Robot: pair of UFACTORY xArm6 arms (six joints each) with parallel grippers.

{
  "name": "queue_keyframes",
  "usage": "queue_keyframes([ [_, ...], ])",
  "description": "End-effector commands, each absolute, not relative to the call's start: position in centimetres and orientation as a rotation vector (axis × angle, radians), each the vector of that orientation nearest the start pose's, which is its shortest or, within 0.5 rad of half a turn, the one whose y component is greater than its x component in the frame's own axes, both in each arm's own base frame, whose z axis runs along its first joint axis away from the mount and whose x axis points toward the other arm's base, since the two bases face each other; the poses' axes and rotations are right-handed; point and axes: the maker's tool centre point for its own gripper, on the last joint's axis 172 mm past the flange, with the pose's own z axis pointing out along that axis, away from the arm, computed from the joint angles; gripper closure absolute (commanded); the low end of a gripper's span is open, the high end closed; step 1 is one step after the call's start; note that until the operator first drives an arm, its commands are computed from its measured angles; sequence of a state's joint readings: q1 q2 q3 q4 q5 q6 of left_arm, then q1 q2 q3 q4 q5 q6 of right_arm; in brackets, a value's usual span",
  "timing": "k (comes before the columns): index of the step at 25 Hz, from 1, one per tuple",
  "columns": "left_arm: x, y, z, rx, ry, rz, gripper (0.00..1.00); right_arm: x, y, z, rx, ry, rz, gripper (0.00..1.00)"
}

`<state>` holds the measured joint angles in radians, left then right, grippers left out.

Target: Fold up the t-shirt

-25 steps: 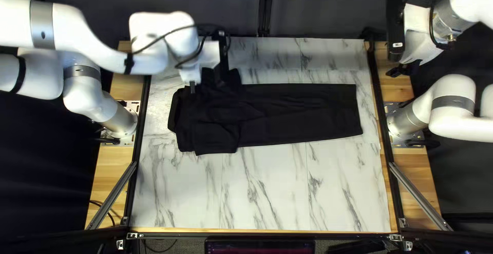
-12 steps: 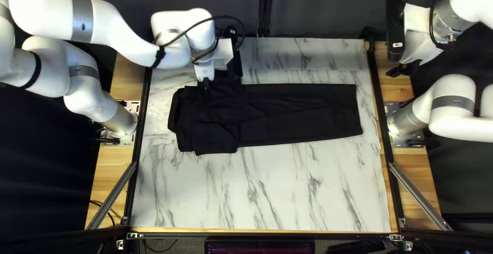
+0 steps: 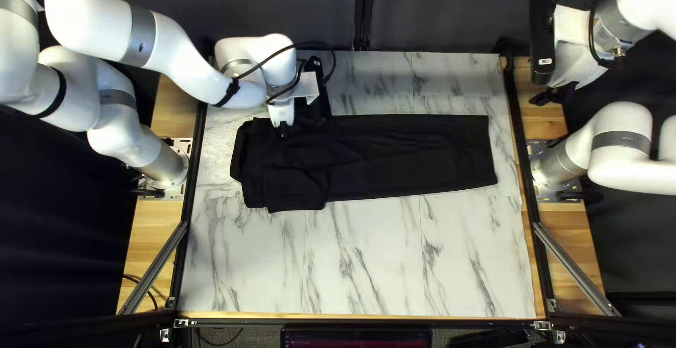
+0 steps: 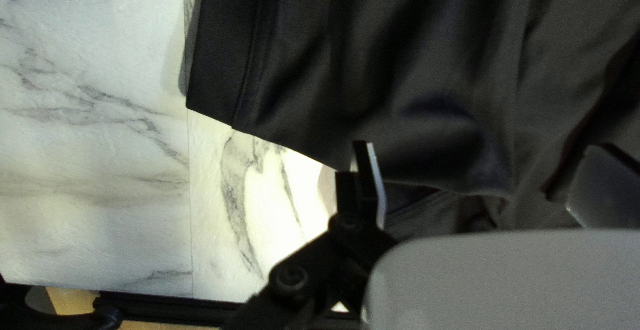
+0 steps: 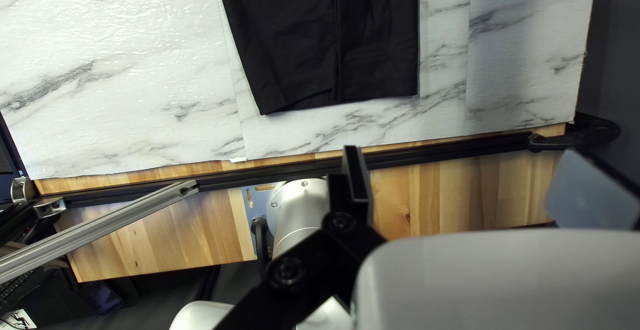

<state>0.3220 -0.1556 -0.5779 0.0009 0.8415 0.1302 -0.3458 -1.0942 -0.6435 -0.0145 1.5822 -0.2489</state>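
On one table (image 3: pixel 366 263) lies one black garment (image 3: pixel 415 158).

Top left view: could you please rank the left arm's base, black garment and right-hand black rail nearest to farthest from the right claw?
1. Black rail: table's right side
2. Black garment: on the tabletop
3. Left arm's base: table's left edge

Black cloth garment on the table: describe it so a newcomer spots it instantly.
Find the white, grey-veined, marble-patterned tabletop. On it lies the long black cloth garment, bunched toward my white left arm's base, flatter and straight-edged toward my white right arm's base. Unlike the dark curtain hanging behind, it rests on the marble pattern.
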Motion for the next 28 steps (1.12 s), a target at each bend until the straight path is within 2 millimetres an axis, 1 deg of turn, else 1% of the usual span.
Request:
queue_keyframes([
  [1,32.3,11.2,6.5,-3.122,-0.314,0.203,0.04,19.9,-7.6,32.4,-3.189,0.157,-0.231,0.00],
  [4,32.0,10.8,5.8,-3.114,-0.316,0.213,0.19,19.9,-7.6,32.4,-3.189,0.157,-0.231,0.00],
  [5,31.9,10.8,5.7,-3.112,-0.313,0.213,0.52,19.9,-7.6,32.4,-3.189,0.157,-0.231,0.00],
  [6,31.7,10.6,5.5,-3.110,-0.312,0.216,0.93,19.9,-7.6,32.4,-3.189,0.157,-0.231,0.00],
  [7,31.7,10.6,5.5,-3.109,-0.313,0.218,0.97,19.9,-7.6,32.4,-3.189,0.157,-0.231,0.00],
  [9,31.5,10.4,5.4,-3.109,-0.314,0.221,0.99,19.9,-7.6,32.4,-3.189,0.157,-0.231,0.00],
  [15,31.1,9.3,5.2,-3.112,-0.319,0.230,1.00,19.9,-7.6,32.4,-3.189,0.157,-0.231,0.00],
  [18,31.0,8.5,6.0,-3.109,-0.320,0.222,1.00,19.9,-7.6,32.4,-3.189,0.157,-0.231,0.00],
  [24,31.7,6.6,7.9,-3.096,-0.301,0.184,1.00,19.9,-7.6,32.4,-3.189,0.157,-0.231,0.00],
  [27,32.1,5.9,8.1,-3.093,-0.290,0.169,1.00,19.9,-7.6,32.4,-3.189,0.157,-0.231,0.00],
  [28,32.3,5.4,8.0,-3.094,-0.281,0.161,1.00,19.9,-7.6,32.4,-3.189,0.157,-0.231,0.00],
])
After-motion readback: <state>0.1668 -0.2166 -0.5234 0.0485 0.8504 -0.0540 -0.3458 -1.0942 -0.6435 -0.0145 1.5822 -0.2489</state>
